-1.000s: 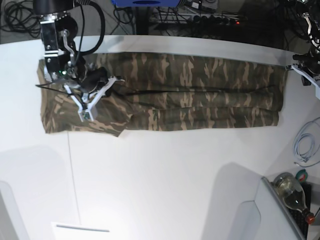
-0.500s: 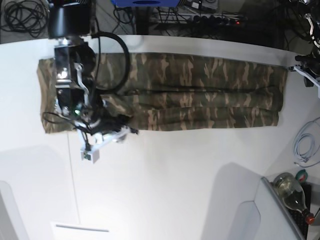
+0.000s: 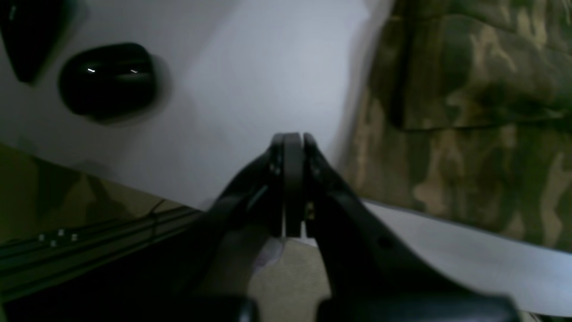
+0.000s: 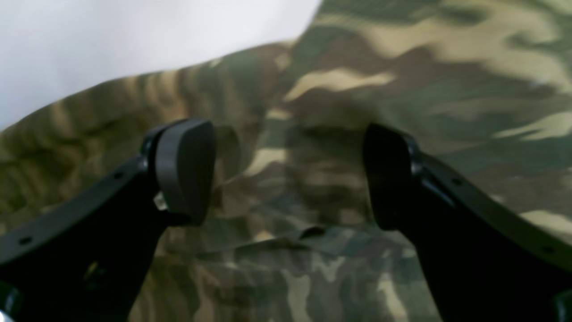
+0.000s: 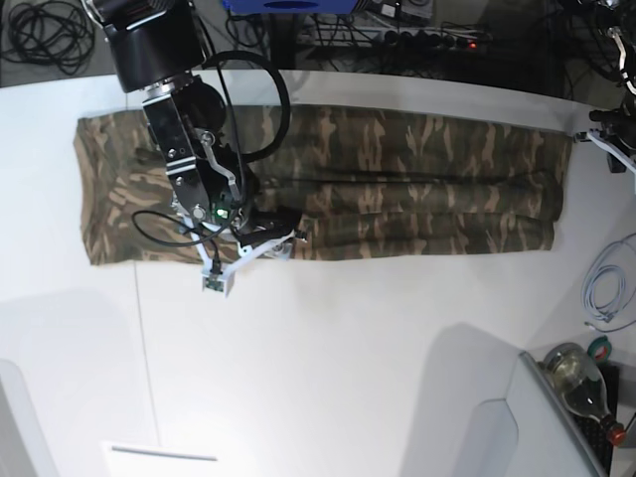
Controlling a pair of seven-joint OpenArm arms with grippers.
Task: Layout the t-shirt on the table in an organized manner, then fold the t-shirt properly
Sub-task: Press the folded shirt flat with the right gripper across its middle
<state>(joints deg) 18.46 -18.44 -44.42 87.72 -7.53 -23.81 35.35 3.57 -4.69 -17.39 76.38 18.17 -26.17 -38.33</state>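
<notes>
Base view: the shirt (image 5: 397, 179) lies as a long folded band across the table (image 5: 328, 358); folding it shorter seems left. Right wrist: right gripper (image 4: 286, 174) gapes wide above cloth, holding nothing. Left wrist: left gripper (image 3: 289, 147) is clamped together, empty, at the shirt's edge.

My base view is evenly lit from above, and the table (image 5: 328, 348) glares almost pure white, with soft grey shadows across its near part. The far edge falls into darkness, and the table's rim bows a little toward the corners. My left wrist view is dim and murky; two small glints sit on a glossy black object (image 3: 107, 80). In both wrist views the t-shirt (image 4: 402, 89) smears out of focus, and the nearest hardware is blurred.
</notes>
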